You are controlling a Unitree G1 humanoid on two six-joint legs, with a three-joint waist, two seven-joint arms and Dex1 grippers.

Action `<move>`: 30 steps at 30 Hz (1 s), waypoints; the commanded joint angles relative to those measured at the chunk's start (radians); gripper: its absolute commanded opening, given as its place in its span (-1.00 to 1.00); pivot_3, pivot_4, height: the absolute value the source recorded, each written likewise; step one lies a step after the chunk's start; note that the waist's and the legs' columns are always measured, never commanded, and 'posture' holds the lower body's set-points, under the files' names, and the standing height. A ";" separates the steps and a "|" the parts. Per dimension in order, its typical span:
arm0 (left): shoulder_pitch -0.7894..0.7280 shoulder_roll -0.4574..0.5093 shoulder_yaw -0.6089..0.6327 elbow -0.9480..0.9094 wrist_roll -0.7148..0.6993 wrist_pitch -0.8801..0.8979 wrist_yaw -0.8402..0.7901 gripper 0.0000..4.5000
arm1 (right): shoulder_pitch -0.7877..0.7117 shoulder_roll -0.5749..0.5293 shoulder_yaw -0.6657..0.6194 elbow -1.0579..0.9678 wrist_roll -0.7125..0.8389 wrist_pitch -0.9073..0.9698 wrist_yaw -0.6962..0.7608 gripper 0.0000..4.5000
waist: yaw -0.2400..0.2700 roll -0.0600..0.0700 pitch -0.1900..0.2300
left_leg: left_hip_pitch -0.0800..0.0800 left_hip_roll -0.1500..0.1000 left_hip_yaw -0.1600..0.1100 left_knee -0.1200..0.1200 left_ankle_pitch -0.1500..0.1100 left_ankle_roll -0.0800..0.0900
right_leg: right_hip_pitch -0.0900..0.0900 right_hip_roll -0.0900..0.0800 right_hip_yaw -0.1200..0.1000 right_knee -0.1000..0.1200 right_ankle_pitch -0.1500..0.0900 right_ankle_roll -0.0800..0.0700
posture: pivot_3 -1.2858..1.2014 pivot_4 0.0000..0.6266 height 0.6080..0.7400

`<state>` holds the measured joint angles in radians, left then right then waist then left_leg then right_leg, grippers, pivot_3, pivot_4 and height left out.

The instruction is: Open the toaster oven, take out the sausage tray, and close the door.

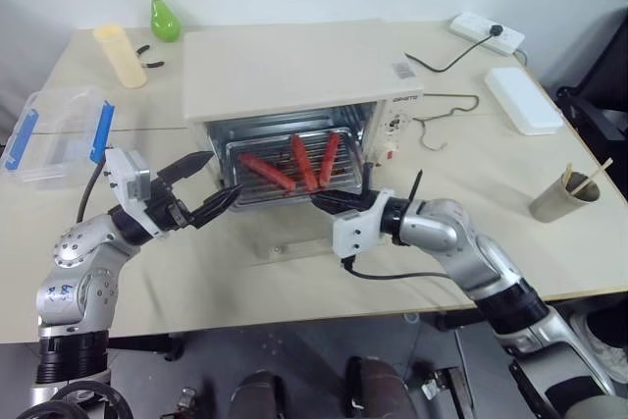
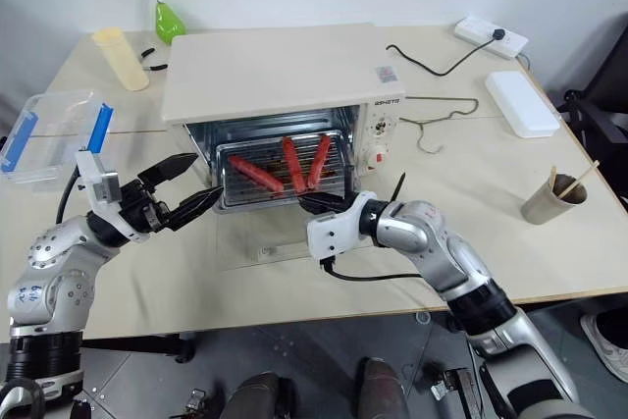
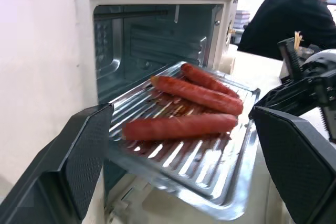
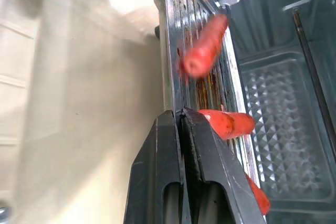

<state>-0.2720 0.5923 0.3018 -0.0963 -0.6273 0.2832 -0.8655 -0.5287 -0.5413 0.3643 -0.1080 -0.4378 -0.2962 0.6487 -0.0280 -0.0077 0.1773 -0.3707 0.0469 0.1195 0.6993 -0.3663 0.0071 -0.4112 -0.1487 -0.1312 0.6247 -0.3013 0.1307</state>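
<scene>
My right jaws [image 1: 319, 200] clamped on front rim of sausage tray [image 1: 285, 172], frame centre, half out of toaster oven [image 1: 294, 80]. Tray long axis crosswise. Left jaws [image 1: 204, 186] spread wide, empty, beside tray's left end.

The toaster oven [image 2: 285, 76] carries a short dark brand word on its control panel and a small label on top (neither is legible).

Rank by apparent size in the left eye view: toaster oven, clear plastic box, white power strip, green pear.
1. toaster oven, by far the largest.
2. clear plastic box.
3. white power strip.
4. green pear.
The strip and pear sit farther back, so their true sizes are less certain.
</scene>
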 commanded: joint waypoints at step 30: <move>-0.068 0.021 0.151 -0.056 -0.675 0.878 0.543 1.00 | 0.122 -0.139 -0.108 -0.204 0.083 -0.049 0.084 -0.99 | 0.001 -0.001 0.000 | 0.001 0.000 -0.002 0.001 0.000 0.000 | 0.002 0.000 0.001 -0.001 0.000 0.000 | 0.03 -0.52 1.00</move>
<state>-0.3202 0.6263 0.4297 -0.1761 -1.2225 1.1165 -0.3939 -0.4000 -0.6649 0.2800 -0.2782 -0.3920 -0.3128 0.7278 -0.0269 -0.0084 0.1777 -0.3696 0.0467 0.1178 0.6998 -0.3662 0.0072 -0.4094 -0.1490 -0.1305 0.6239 -0.3013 0.1307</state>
